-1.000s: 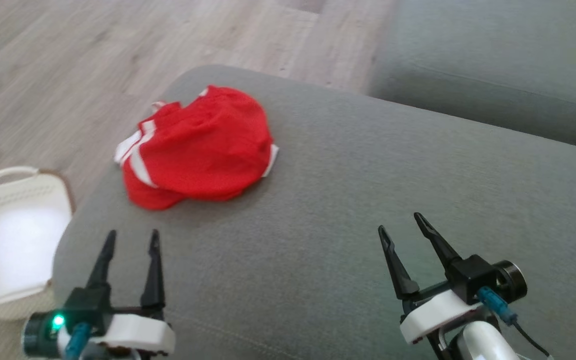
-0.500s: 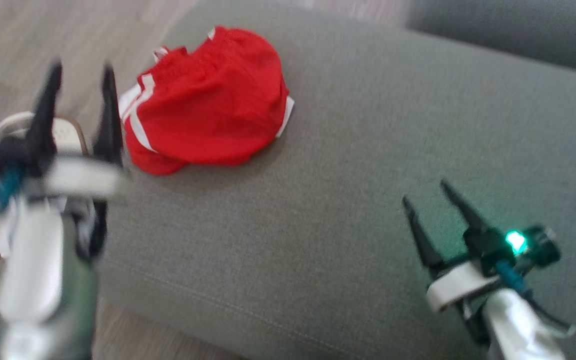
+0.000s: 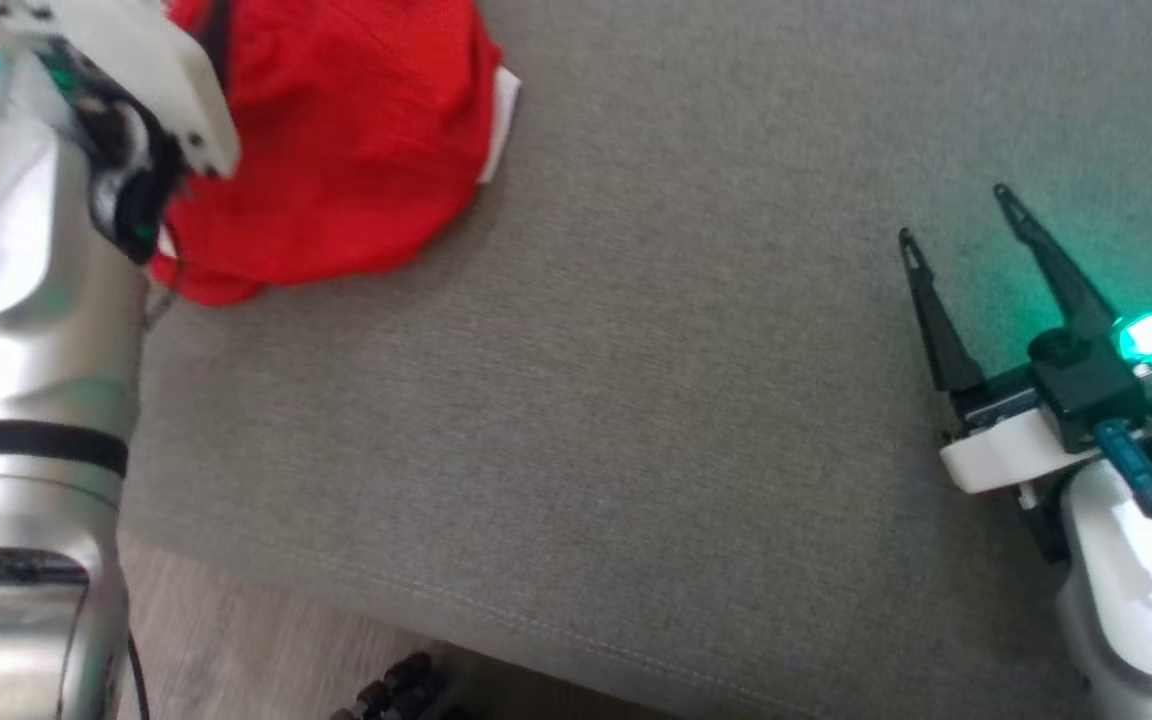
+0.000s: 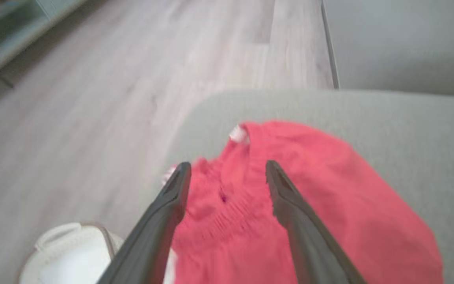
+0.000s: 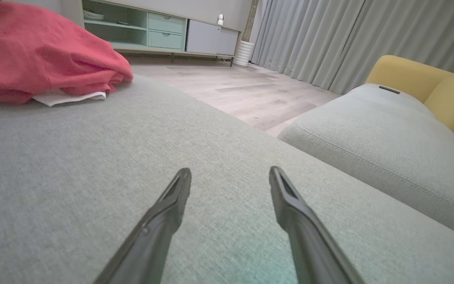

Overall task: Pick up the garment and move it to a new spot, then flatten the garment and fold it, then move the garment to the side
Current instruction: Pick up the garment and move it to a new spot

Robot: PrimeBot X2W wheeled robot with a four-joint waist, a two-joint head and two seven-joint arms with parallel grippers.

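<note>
Garment: the red garment lies bunched in a heap near the ottoman's far left corner, with white trim poking out at its edges.
Left pincer: the left pincer hangs over the heap with its fingers apart, the tips framing the gathered, ribbed part. Nothing is held; whether the tips touch cloth I cannot tell.
Why there: as I judge it, spread jaws over the thickest folds give a bite that would lift the whole heap at once.
Right pincer: the right pincer hovers low over bare ottoman on the right, fingers apart and empty, well apart from the garment. It is probably waiting until flattening needs two grips.
Edges: the heap sits near the rounded corner. Past it is the floor, with a white basket down on the left. A slip that way could drop cloth off.
Open room: the broad bare stretch between heap and right pincer suits a new spot. A sofa lies across a gap on the right.
</note>
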